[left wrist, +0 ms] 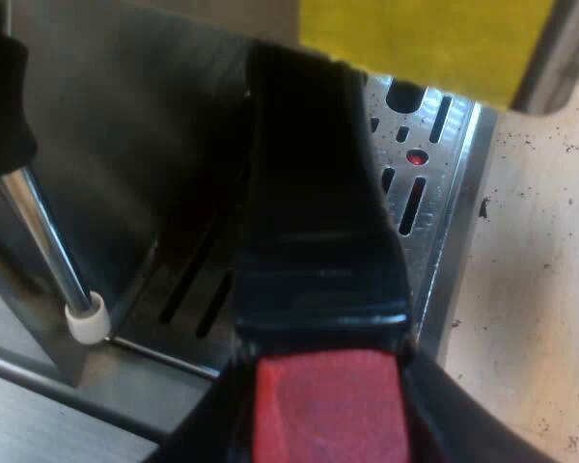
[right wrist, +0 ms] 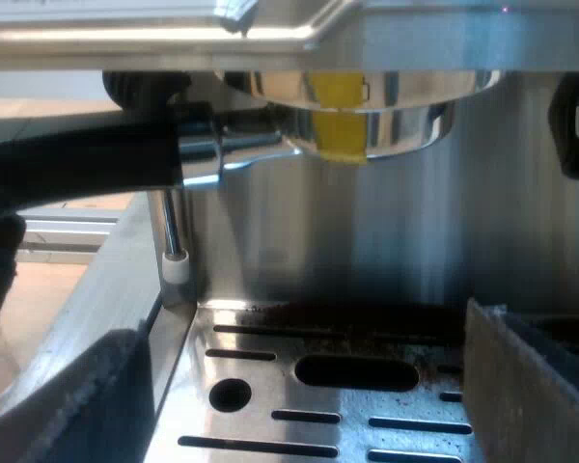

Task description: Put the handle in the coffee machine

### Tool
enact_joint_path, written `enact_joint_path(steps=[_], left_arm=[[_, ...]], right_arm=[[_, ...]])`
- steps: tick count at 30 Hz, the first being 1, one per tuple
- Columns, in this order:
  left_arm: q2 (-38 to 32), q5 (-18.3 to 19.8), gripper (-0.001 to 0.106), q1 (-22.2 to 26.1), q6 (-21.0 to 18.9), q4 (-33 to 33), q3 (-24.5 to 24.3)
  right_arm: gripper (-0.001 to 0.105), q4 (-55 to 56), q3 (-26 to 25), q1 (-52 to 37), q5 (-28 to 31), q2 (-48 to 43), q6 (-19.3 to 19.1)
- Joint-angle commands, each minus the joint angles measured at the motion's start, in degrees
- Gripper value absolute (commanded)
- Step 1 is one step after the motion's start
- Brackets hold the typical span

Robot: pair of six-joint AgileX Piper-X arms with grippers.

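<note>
My left fingers (left wrist: 455, 424) pinch the one handle (left wrist: 318, 241) at the espresso machine (right wrist: 367, 241)'s front; my right fingers (right wrist: 531, 386) hang spread and empty over its drip tray (right wrist: 265, 376).

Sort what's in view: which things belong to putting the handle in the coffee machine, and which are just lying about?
Job in hand: handle, its red end held by the left gripper; coffee machine, with the holder up under its front.
Lying about: steam wand; drip tray; coffee grounds on the table; right gripper, fingers open above the tray.
</note>
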Motion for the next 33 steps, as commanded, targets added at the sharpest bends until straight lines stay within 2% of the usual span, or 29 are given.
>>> enact_joint_path(steps=[1, 4, 11, 13, 17, 20, 22, 24, 28, 31, 33], left_arm=[[-0.4, 4.1, 0.000, -0.3, -0.2, 0.5, -1.0], [-0.4, 6.1, 0.000, -0.3, 0.6, 3.0, -2.1], [-0.4, 6.9, 0.000, 0.0, 1.7, 6.3, -4.7], [-0.7, 6.9, 0.000, 0.0, 2.5, 7.1, -4.7], [-2.1, 6.9, 0.000, 0.0, 7.9, 11.0, -4.7], [-2.1, 7.5, 0.000, 0.0, 8.1, 11.4, -4.7], [-2.1, 7.8, 0.000, 0.0, 8.1, 11.4, -4.7], [-2.1, 7.8, 0.000, 0.0, 8.1, 11.2, -4.7], [-2.1, 7.8, 0.000, 0.0, 8.8, 11.1, -4.7], [-2.1, 7.8, 0.000, 0.0, 8.8, 11.3, -4.7], [-2.1, 7.8, 0.000, 0.0, 8.8, 11.3, -4.7]], right_arm=[[0.069, -0.4, -0.3, -0.6, 0.4, 0.5, -0.7], [0.069, -0.4, -0.3, -1.2, 0.4, 1.2, -0.7], [0.069, -0.7, -0.3, -4.3, 0.0, 2.9, -0.7], [0.069, -1.6, -0.3, -5.1, -0.8, 3.4, -0.7], [0.069, -5.6, -0.3, -7.1, -2.0, 5.5, -0.8], [0.069, -8.3, -0.3, -8.0, -3.6, 6.7, -2.6], [0.066, -10.2, -0.3, -8.3, -5.5, 7.6, -4.9], [0.054, -13.4, -0.3, -8.9, -6.4, 8.9, -8.0], [0.038, -18.8, -0.3, -9.9, -7.9, 10.6, -9.4], [0.034, -23.4, -0.3, -10.9, -8.3, 12.0, -10.5], [0.034, -27.1, -0.3, -11.7, -8.3, 13.2, -13.1]])
